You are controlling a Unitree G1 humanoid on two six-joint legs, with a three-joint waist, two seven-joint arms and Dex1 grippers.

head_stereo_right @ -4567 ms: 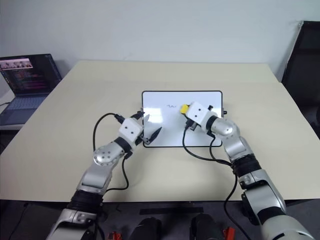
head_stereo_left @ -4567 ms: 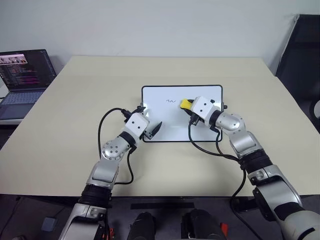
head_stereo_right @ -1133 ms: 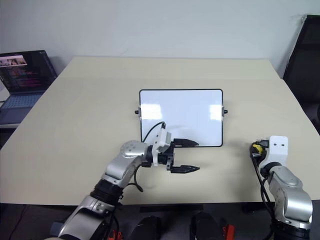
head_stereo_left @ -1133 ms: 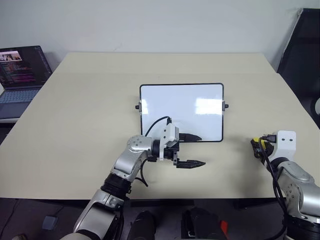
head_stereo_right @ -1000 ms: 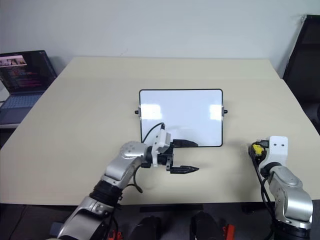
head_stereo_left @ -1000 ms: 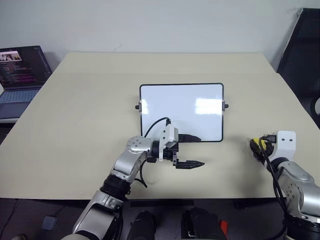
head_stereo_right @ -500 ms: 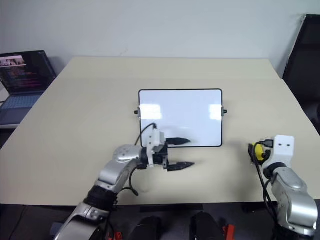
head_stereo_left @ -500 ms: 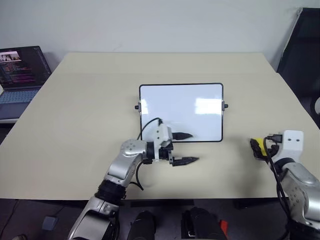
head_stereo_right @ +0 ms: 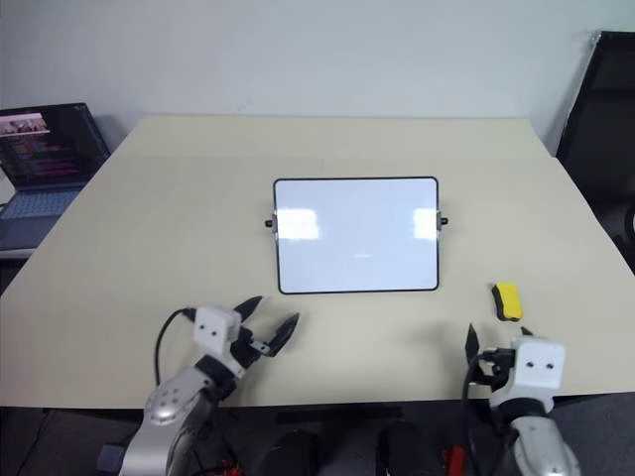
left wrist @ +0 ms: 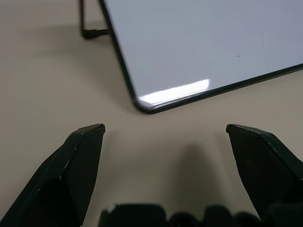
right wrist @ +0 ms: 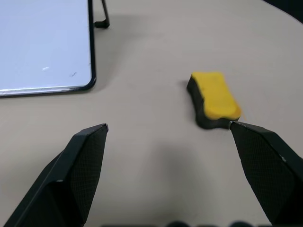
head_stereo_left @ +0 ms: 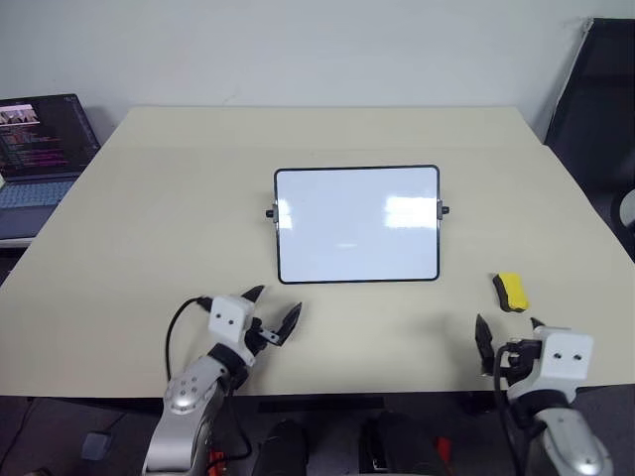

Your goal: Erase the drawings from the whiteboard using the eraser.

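Nearby, a laptop (head_stereo_left: 45,149) sits off the table's (head_stereo_left: 149,218) left edge; both pincers gape wide, empty.

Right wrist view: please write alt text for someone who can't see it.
The yellow eraser lies flat on the beige table, free of the open right gripper, whose two black fingers rise wide apart in the foreground. A corner of the whiteboard, its surface wiped white, lies apart from the eraser, farther from the gripper.
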